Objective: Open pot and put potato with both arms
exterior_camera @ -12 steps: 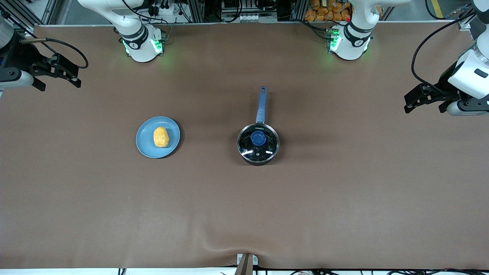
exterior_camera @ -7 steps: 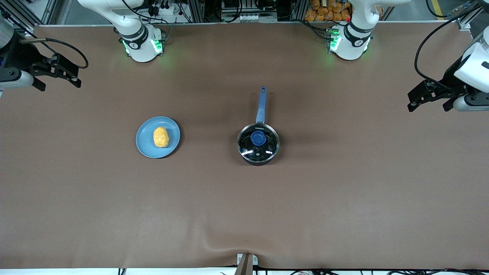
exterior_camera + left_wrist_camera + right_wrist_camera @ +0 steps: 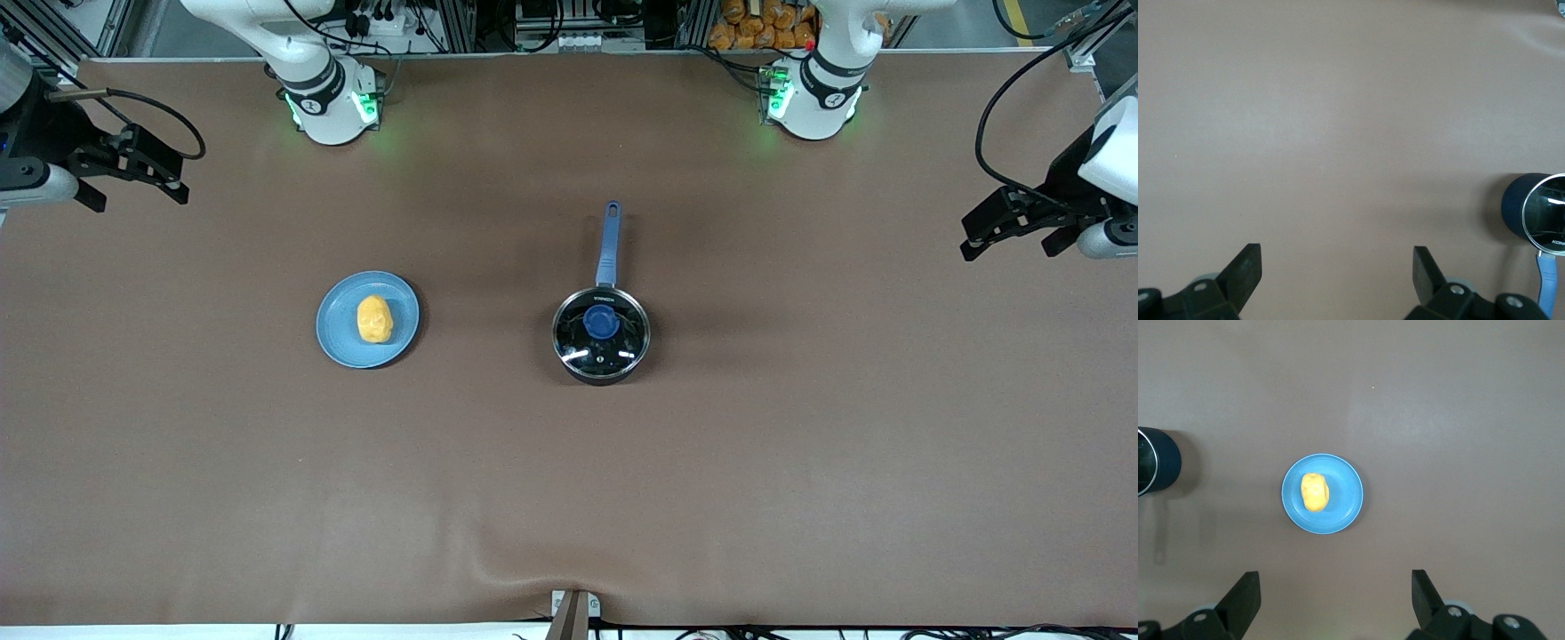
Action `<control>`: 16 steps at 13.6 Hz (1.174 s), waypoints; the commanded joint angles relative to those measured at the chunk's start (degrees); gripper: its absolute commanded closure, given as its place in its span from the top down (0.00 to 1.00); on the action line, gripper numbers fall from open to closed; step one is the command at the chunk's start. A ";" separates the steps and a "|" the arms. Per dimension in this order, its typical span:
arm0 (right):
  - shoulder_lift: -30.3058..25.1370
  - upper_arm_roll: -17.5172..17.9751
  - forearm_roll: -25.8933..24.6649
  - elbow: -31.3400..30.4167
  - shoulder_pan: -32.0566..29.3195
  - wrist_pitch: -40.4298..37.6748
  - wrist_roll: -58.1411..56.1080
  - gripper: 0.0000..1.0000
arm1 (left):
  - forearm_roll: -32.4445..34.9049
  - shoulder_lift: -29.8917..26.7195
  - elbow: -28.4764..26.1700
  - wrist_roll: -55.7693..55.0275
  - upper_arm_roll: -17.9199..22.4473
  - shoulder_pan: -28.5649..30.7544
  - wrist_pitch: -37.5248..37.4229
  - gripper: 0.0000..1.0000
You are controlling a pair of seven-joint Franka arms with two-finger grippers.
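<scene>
The black pot [image 3: 601,375] stands mid-table, its glass lid [image 3: 622,348] on it with the blue knob [image 3: 602,321] on top. Its blue handle [image 3: 608,244] points toward the robots' bases. The yellow potato [image 3: 374,319] lies on a blue plate [image 3: 342,342] beside the pot, toward the right arm's end. My right gripper [image 3: 135,192] hangs open and empty over that end of the table. Its wrist view shows the potato [image 3: 1315,492] and plate [image 3: 1346,513] below the right gripper [image 3: 1335,577]. My left gripper [image 3: 1012,249], open and empty, hovers over the left arm's end. The pot [image 3: 1511,207] shows at the edge of its view, away from the left gripper [image 3: 1337,253].
The brown table cover [image 3: 569,498] has a raised wrinkle at the edge nearest the front camera. Both arm bases [image 3: 329,107] stand along the table's edge at the top of the view. Cables and a rack of orange items lie off the table past that edge.
The left gripper has drifted outward toward the left arm's end of the table. The right arm, pot and potato have not moved.
</scene>
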 commanded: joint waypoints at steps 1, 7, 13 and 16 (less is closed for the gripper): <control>0.69 1.02 -0.14 1.42 -1.39 -0.86 0.05 1.00 | -1.68 -0.52 0.19 -0.70 1.32 -0.54 -0.22 1.00; 0.69 1.02 -0.14 1.42 -1.22 -0.86 0.05 1.00 | -2.21 0.36 0.63 0.36 1.32 0.25 -0.13 1.00; 0.69 1.02 -0.06 1.42 -1.22 -0.86 0.05 1.00 | 0.33 0.80 1.16 1.50 0.97 -0.36 -0.39 1.00; 0.69 1.02 -0.06 1.42 -1.13 -0.86 0.05 1.00 | 0.34 0.80 1.42 1.59 0.88 -0.54 -1.27 1.00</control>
